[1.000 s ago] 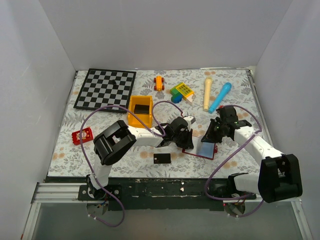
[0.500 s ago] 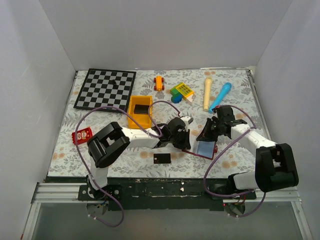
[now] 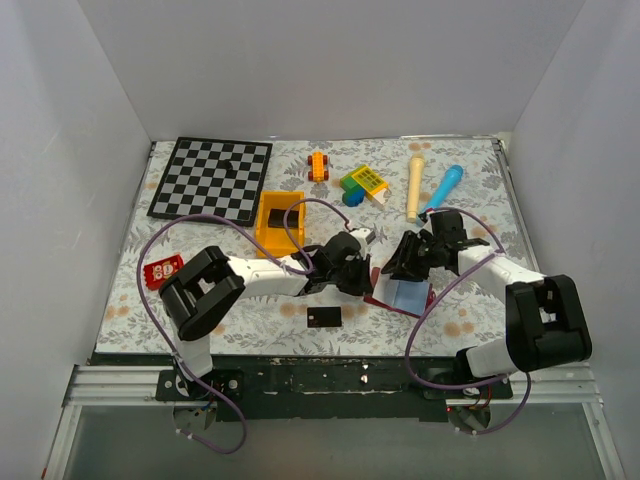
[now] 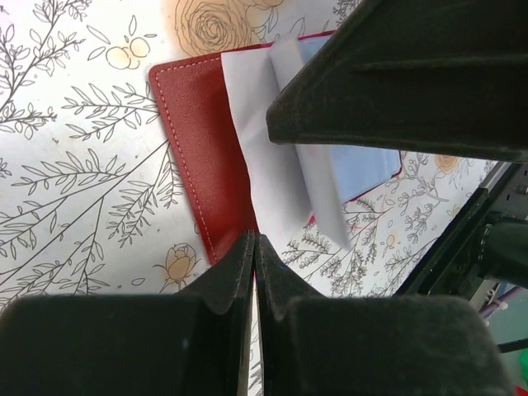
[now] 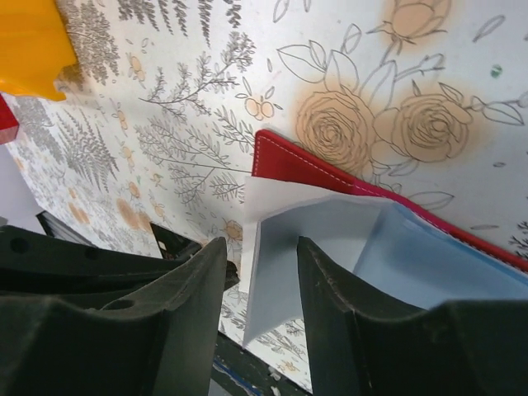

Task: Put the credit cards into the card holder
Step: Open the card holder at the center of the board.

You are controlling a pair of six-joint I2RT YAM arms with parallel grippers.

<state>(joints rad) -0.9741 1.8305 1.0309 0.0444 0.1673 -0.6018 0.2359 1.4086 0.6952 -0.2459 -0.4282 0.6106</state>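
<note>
The card holder (image 3: 404, 298) lies open on the flowered cloth, with a maroon cover (image 4: 194, 140) and pale blue pockets (image 5: 330, 239). My left gripper (image 3: 362, 272) is shut, and its tips (image 4: 254, 241) press at the cover's near edge. I cannot tell whether that edge is pinched. My right gripper (image 3: 398, 265) is open over the holder. A raised pale blue pocket flap stands between the fingers of the right gripper (image 5: 260, 247). One black credit card (image 3: 324, 317) lies flat on the cloth, left of the holder and near the front edge. No card shows in either gripper.
A yellow bin (image 3: 262, 232) stands just behind my left gripper. Further back are a checkerboard (image 3: 212, 178), an orange toy car (image 3: 318, 166), a yellow-green block (image 3: 364, 183), a cream stick (image 3: 414, 188) and a blue stick (image 3: 441, 194). A red toy (image 3: 165, 270) lies far left.
My right gripper has gone from shut to open and has shifted left over the holder. The holder and my left gripper have moved slightly left.
</note>
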